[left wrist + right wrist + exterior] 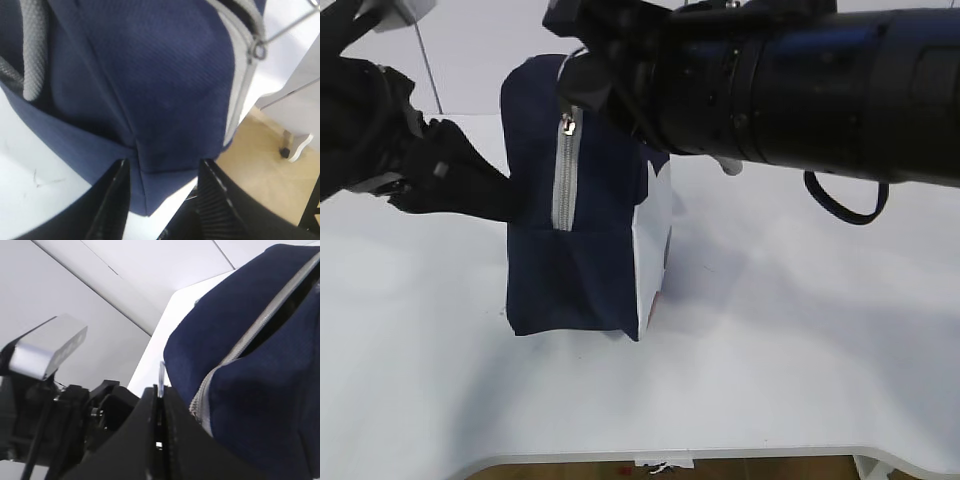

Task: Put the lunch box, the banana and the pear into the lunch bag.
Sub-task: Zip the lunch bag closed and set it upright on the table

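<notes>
The navy lunch bag (pixel 580 260) stands upright on the white table (pixel 780 350), its grey zipper (pixel 563 180) facing me. My left gripper (pixel 508 200) is at the bag's left side. In the left wrist view it (pixel 162 167) is open, its jaws at the side edge of the bag (pixel 150 75). My right gripper (pixel 582 82) is at the bag's top. In the right wrist view it (pixel 161 388) is shut on a thin metal sliver, the ring pull (pixel 161 372), beside the bag (pixel 250 405). The zipper gapes at the top (pixel 280 315). The lunch box, banana and pear are out of view.
A grey webbing handle (pixel 31 50) hangs on the bag's side. A black cable loop (pixel 845 205) hangs under the right arm. The table's front edge (pixel 720 455) is near; wooden floor (pixel 260 145) and a white table foot (pixel 296 145) show beyond the bag.
</notes>
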You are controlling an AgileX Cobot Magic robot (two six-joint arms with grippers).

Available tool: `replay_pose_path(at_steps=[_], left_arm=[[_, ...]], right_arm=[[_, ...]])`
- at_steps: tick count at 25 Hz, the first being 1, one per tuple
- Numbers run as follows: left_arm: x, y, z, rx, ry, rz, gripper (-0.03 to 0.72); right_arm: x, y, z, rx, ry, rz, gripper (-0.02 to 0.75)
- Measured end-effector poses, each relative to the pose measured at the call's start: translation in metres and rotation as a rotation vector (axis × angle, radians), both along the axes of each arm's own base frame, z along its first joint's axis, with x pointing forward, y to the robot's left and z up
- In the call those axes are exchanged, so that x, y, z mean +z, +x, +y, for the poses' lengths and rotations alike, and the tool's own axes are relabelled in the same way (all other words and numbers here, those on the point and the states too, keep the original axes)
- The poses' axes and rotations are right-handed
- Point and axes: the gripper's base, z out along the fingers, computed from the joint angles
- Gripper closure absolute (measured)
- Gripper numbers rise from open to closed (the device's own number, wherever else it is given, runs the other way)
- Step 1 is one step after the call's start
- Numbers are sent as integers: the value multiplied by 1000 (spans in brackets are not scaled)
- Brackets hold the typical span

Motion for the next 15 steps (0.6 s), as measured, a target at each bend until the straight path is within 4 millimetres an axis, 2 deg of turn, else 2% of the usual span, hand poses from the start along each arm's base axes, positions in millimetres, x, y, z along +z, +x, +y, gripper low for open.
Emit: replay_pose_path(at_steps=[8, 10, 13, 15], left_arm=[[-19, 17, -10, 5, -52, 42, 359], [-20, 18, -11, 3, -56, 37, 417], [-21, 18, -10, -5, -42, 27, 601], [-22, 18, -9, -16, -17, 16, 671]], right_arm=[[0, 0, 0, -3, 3, -4, 748], [0, 0, 0, -4, 3, -4, 748], [0, 0, 0, -4, 3, -4, 748], [0, 1, 0, -3, 1, -3, 748]])
